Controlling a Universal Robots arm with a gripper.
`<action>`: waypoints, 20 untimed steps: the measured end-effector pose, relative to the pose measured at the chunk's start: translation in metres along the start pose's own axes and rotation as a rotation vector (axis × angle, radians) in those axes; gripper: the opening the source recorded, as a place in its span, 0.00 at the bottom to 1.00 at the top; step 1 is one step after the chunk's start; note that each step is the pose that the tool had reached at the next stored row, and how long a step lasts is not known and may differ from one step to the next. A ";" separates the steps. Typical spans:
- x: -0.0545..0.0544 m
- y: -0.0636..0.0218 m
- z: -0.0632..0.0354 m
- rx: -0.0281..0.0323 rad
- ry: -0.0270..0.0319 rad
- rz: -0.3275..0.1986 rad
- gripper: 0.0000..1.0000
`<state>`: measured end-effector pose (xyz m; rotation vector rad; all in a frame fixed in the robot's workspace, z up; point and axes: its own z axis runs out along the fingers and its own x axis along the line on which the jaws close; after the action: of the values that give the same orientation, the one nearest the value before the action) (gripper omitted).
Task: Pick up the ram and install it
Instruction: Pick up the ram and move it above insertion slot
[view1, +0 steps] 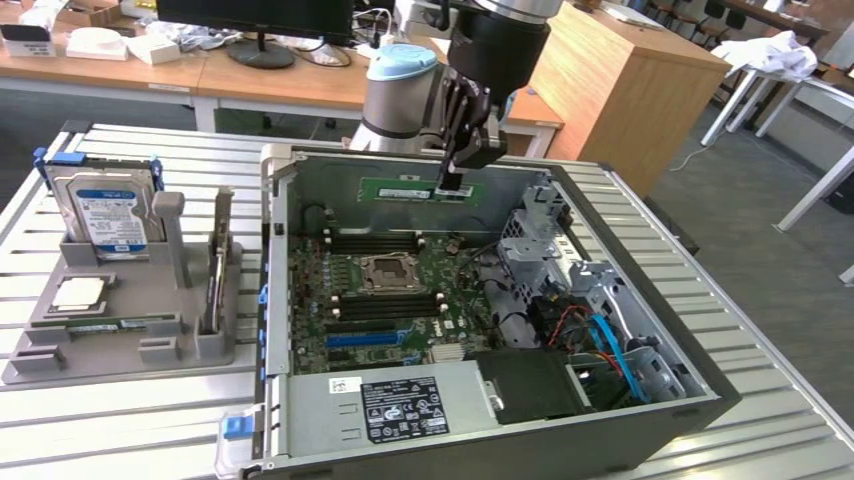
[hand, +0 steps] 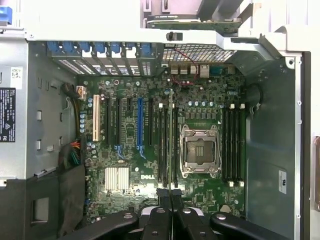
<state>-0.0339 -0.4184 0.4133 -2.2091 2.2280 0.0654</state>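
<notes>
My gripper (view1: 454, 180) hangs above the far side of the open computer case (view1: 694, 390), shut on the ram (view1: 414, 190). The ram is a long green stick held level, reaching out toward the exterior view's left. In the wrist view the black fingers (hand: 161, 197) pinch the ram (hand: 171, 140), which shows edge-on as a thin line over the motherboard (hand: 125, 150). That line runs along the dark memory slots (hand: 162, 145) beside the silver processor socket (hand: 200, 150). A second bank of slots (hand: 232, 145) lies on the socket's other side.
A grey fixture tray (view1: 34, 365) at the exterior view's left holds a hard drive (view1: 107, 210), a square silver chip (view1: 78, 292), a green stick (view1: 114, 325) and an upright card (view1: 218, 270). Inside the case sit the power supply (view1: 387, 405) and a drive cage (view1: 574, 270).
</notes>
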 end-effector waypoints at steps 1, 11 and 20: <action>0.000 0.0001 0.0000 0.0000 -0.0001 0.000 0.12; 0.000 -0.0002 0.0081 0.0000 0.0000 0.000 0.12; 0.001 -0.0005 0.0207 0.0000 0.0000 0.000 0.12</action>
<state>-0.0340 -0.4184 0.3925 -2.2090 2.2282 0.0654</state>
